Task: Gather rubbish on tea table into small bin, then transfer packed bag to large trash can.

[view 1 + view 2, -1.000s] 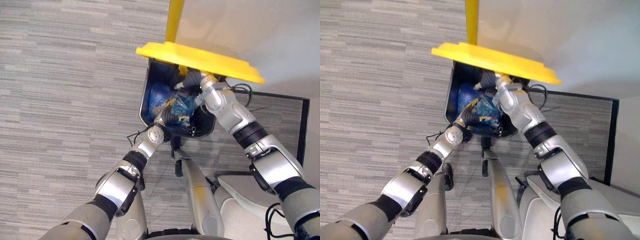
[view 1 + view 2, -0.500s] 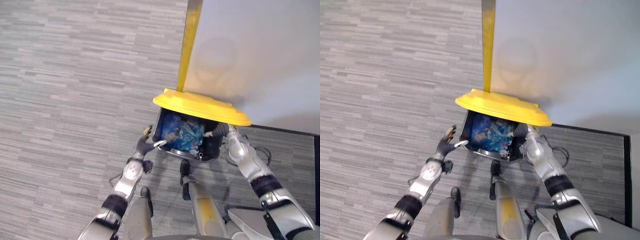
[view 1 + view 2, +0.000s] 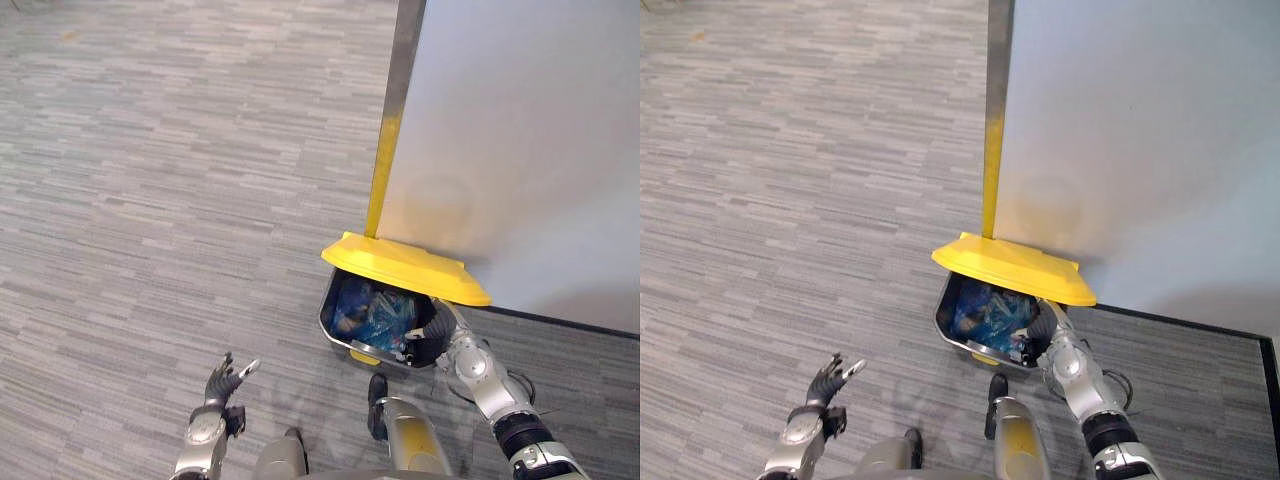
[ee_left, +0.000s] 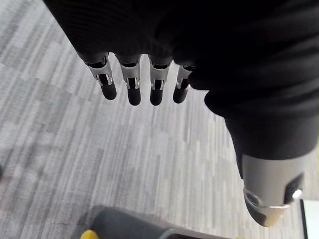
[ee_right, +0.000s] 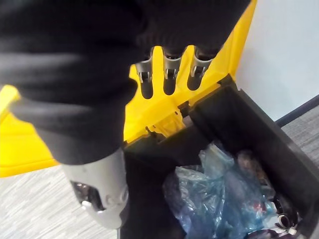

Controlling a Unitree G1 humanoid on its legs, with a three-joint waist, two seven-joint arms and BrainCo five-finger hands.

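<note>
The large trash can [image 3: 335, 325] is dark, with a yellow lid [image 3: 400, 265] tilted up over it. A blue packed bag [image 3: 372, 312] lies inside, seen close in the right wrist view as crinkled blue plastic [image 5: 219, 199]. My right hand [image 3: 437, 327] is at the can's right rim, under the lid. Its fingers [image 5: 169, 82] are straight and reach toward the lid's underside [image 5: 164, 107], holding nothing. My left hand [image 3: 222, 380] hovers over the carpet well to the left of the can, with its fingers [image 4: 133, 89] spread and empty.
A pale wall panel [image 3: 520, 130] with a grey and yellow post [image 3: 385, 170] stands right behind the can. A black-edged strip [image 3: 1200, 330] runs along the floor to the right. Grey striped carpet [image 3: 150, 200] spreads to the left and ahead.
My left hand has come out of the can and drawn back to the lower left, empty. The bag stays in the can. The camera has pulled back, so the can looks smaller.
</note>
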